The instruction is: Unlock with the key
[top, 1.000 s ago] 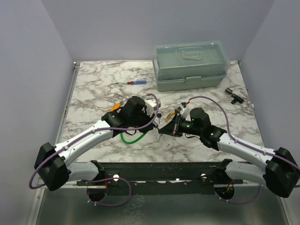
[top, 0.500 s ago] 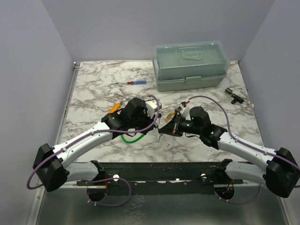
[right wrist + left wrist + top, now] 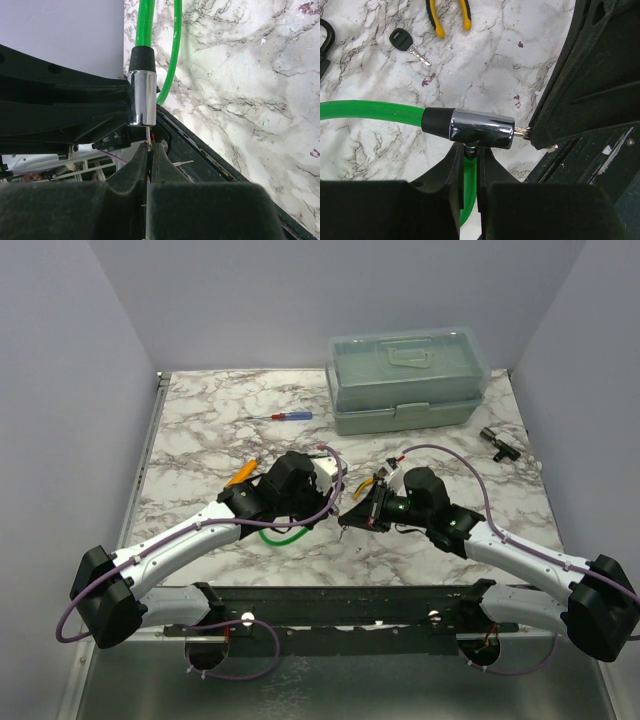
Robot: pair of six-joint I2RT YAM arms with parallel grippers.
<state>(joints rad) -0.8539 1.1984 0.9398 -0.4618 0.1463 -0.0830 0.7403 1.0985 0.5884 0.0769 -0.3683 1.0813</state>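
Note:
A green cable lock [image 3: 280,537] has a chrome barrel [image 3: 482,130], held off the marble table between the two arms. My left gripper [image 3: 468,150] is shut on the cable just under the barrel, where a short metal stem joins it. My right gripper [image 3: 150,147] is shut on a key; only its thin silver blade [image 3: 148,132] shows, running into the barrel's end [image 3: 142,97]. The head is hidden between the fingers. Another small key [image 3: 407,45], with a dark round head, lies loose on the table.
Yellow-handled pliers [image 3: 243,472] lie just behind the two grippers. A red-and-blue screwdriver [image 3: 285,417] lies further back. A green toolbox [image 3: 405,380] stands at the back right, and a small black part [image 3: 497,443] lies at the right edge. A black object [image 3: 324,45] lies near the loose key.
The left wrist has shifted slightly towards the near edge and turned a little. The right arm holds almost still. Both grips are unchanged.

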